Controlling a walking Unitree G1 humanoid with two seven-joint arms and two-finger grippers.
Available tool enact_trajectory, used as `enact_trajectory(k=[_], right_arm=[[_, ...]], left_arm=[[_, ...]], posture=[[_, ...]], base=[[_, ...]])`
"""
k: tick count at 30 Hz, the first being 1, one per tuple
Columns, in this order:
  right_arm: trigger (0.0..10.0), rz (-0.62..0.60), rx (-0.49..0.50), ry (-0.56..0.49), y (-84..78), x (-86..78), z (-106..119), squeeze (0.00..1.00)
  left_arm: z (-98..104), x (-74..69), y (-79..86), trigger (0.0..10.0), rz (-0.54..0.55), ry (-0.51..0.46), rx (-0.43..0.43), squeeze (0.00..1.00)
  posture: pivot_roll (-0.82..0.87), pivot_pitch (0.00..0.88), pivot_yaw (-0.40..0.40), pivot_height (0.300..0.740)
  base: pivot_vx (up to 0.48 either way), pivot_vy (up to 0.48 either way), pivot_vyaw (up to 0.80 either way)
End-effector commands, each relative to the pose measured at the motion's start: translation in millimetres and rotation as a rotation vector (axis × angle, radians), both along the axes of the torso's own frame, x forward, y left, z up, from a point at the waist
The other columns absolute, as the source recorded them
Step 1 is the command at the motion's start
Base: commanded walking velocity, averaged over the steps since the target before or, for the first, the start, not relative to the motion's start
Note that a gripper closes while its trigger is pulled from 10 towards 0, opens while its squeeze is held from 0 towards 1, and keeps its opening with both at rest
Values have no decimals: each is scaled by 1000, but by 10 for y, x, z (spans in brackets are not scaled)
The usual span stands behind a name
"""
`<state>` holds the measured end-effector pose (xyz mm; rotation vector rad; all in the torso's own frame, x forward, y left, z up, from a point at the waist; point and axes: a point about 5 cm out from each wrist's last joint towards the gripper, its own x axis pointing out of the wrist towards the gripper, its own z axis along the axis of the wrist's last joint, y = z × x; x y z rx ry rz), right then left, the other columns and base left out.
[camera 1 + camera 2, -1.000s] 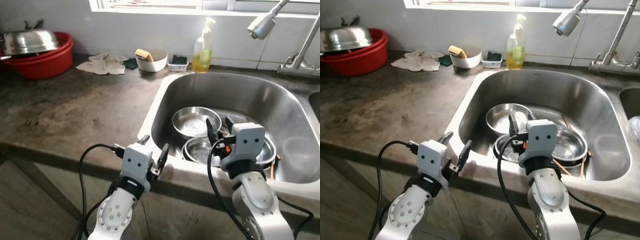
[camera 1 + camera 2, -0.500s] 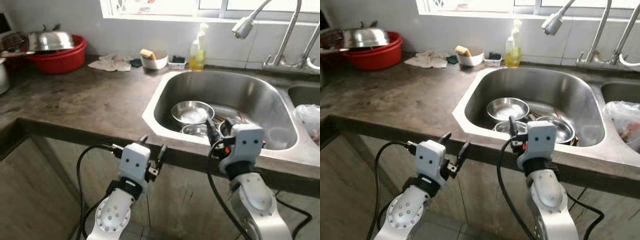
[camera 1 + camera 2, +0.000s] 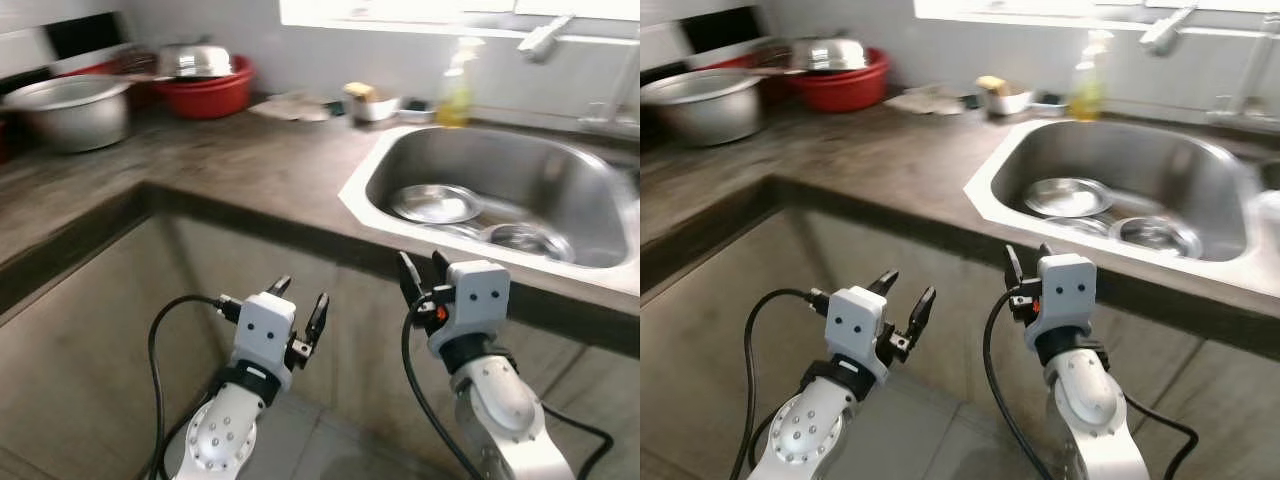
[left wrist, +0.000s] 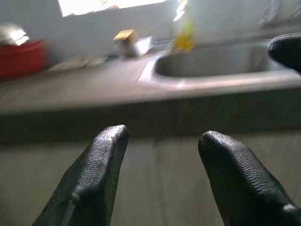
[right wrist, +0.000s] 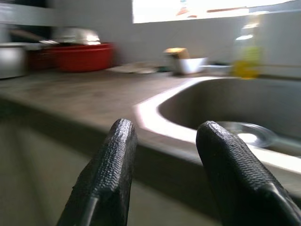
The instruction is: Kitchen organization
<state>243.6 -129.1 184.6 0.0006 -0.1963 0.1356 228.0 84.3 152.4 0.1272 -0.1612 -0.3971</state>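
Left claw [image 3: 298,303]: fingers apart, nothing between them, held low in front of the desk [image 3: 250,160] edge, below its top surface. Right claw [image 3: 420,275]: fingers apart, nothing between them, held just below the front rim of the sink [image 3: 560,160], nearer the desk edge than the left claw.

Sink contents: one steel bowl [image 3: 437,203] at the basin's left side and a second steel bowl [image 3: 523,238] beside it to the right, lying on the basin floor.

Behind the sink: a yellow soap bottle [image 3: 458,92] and a small white bowl [image 3: 375,104] holding a sponge. A cloth [image 3: 295,107] lies left of that bowl.

Far left of the desk: a red basin [image 3: 215,92] carrying a steel lid, and a large metal pot [image 3: 70,110] near it. The head views are slightly blurred.
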Motion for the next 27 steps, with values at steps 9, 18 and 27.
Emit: enact_trajectory(k=[9,18,27], right_arm=[[10000,10,-6,136,17,-239,-360,0],[10000,19,-16,184,76,-384,-504,0],[10000,7,-3,205,65,-412,-567,0]], left_arm=[[-200,-154,39,10000,11,104,-28,0],[-302,-203,76,10000,39,170,-69,0],[-357,-220,84,10000,43,199,-83,0]], posture=[[89,88,21,740],[86,75,23,740],[85,68,23,740]], base=[[-312,0,0],[-315,0,0],[-319,0,0]])
